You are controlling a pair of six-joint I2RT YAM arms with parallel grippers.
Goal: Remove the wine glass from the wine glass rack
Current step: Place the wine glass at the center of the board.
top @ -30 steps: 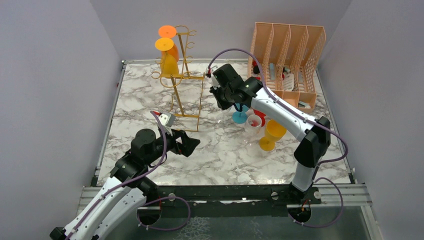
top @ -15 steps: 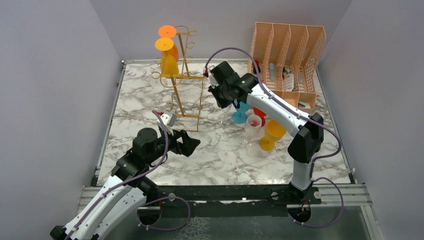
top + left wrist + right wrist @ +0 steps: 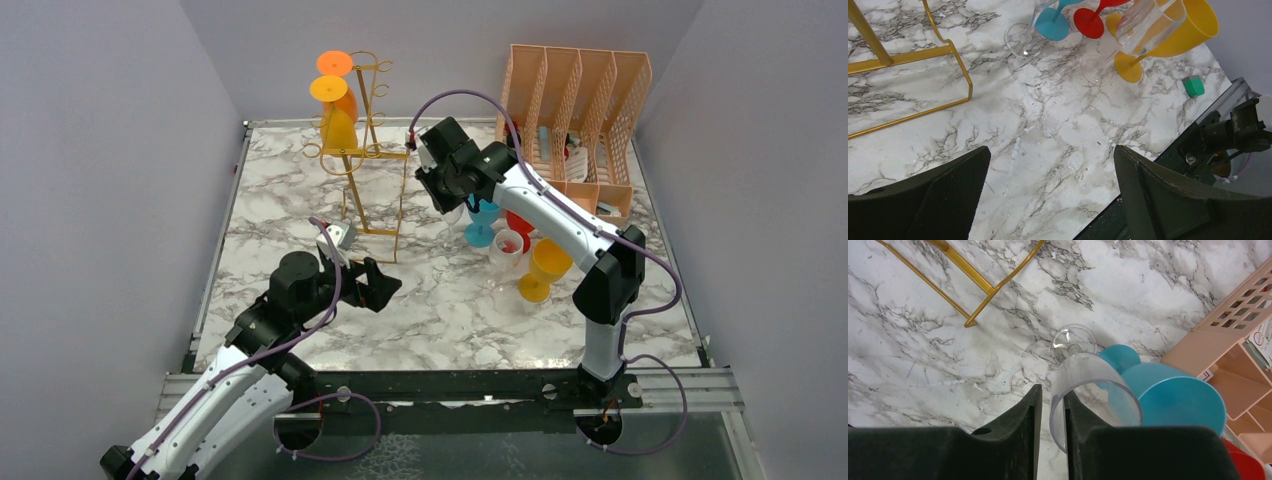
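Note:
The gold wire wine glass rack point(image 3: 365, 150) stands at the back left, with an orange and a yellow wine glass point(image 3: 338, 110) hanging upside down from its hooks. Its base shows in the left wrist view point(image 3: 908, 55) and the right wrist view point(image 3: 983, 285). A clear wine glass point(image 3: 1088, 385) stands upright on the marble to the rack's right. My right gripper point(image 3: 1052, 400) straddles its rim, one finger inside the bowl and one outside, with a thin gap showing beside the wall. My left gripper point(image 3: 1053, 165) hovers wide open over bare marble, nothing between its fingers.
Next to the clear glass stand a blue glass point(image 3: 481, 225), a red one point(image 3: 518, 225), another clear one point(image 3: 508, 248) and a yellow one point(image 3: 545, 268). A peach lattice organiser point(image 3: 575, 110) fills the back right. A small green block point(image 3: 1193, 86) lies near the front edge.
The right gripper's jaws have parted slightly around the clear glass's rim, and that arm has shifted a little toward the back. The left arm has barely moved.

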